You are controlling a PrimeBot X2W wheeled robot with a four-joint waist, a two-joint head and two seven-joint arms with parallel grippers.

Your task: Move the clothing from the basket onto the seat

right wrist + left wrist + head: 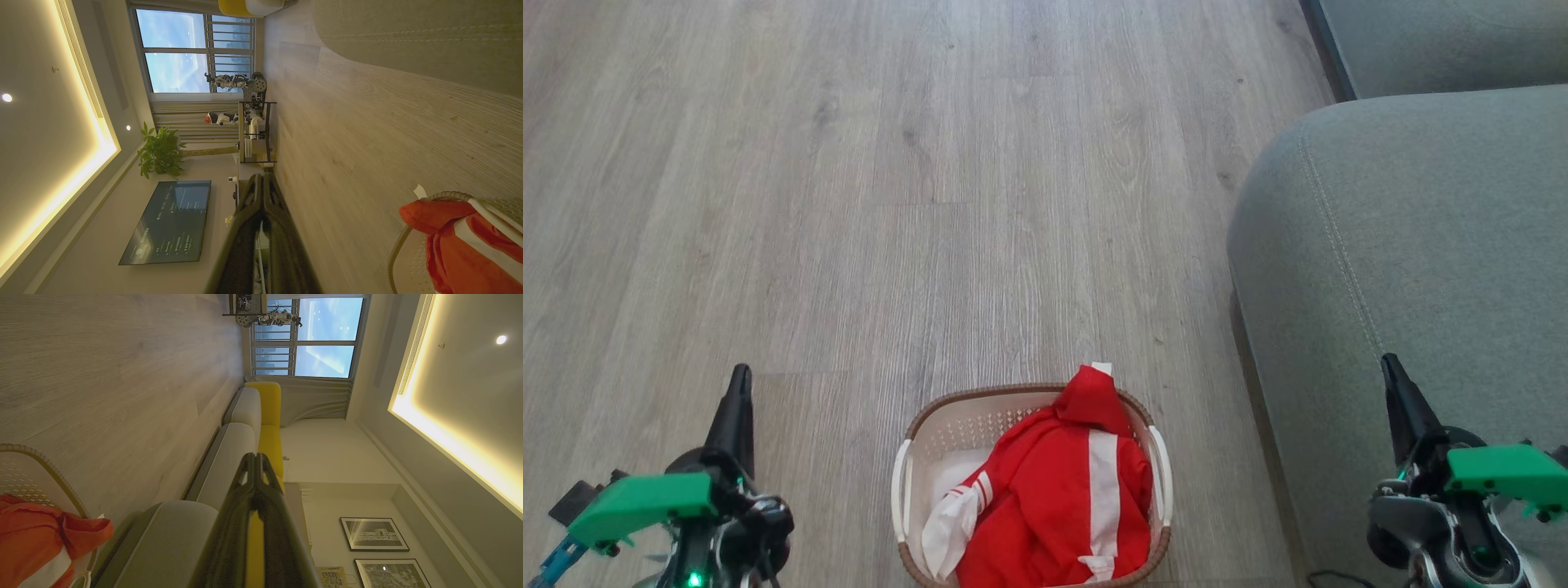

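Clothing (pixel 1054 490) is sitting piled in the basket (pixel 929 415) on the pale wood-plank floor (pixel 849 204), with the seat (pixel 1421 245) just to its right. Left gripper (pixel 739 382) and right gripper (pixel 1390 369) are hovering on either side of the basket, both clenched and empty. Window (pixel 322 339), TV (pixel 171 220) and plant (pixel 159 153) are showing across the room.

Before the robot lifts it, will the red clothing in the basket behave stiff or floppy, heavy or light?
Probably floppy: the clothing lies crumpled in soft folds, one end draped over the basket rim, so it should sag when lifted. It looks thin, so likely light. A snagged pull might drag the small basket along.
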